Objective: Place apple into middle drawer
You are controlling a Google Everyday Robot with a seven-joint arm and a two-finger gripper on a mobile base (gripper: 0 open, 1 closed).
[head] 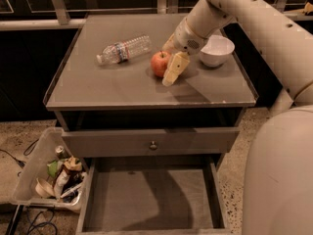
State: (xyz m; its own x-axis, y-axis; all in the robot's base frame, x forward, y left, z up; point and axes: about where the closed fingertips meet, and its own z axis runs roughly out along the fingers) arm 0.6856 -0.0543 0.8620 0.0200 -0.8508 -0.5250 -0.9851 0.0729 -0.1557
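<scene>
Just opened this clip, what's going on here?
The robot's arm reaches over the cabinet top, with its gripper right at the apple. The apple rests on the top between a water bottle lying on its side and a white bowl; it is not yet lifted. Below, the middle drawer is pulled out, with nothing on its grey floor. The knobbed drawer front above it is shut.

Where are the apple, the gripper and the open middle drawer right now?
apple (159, 63): camera view, middle of its red skin.
gripper (172, 70): camera view, its pale lower end, just right of the apple.
middle drawer (151, 195): camera view, bare grey floor of the pulled-out box.
</scene>
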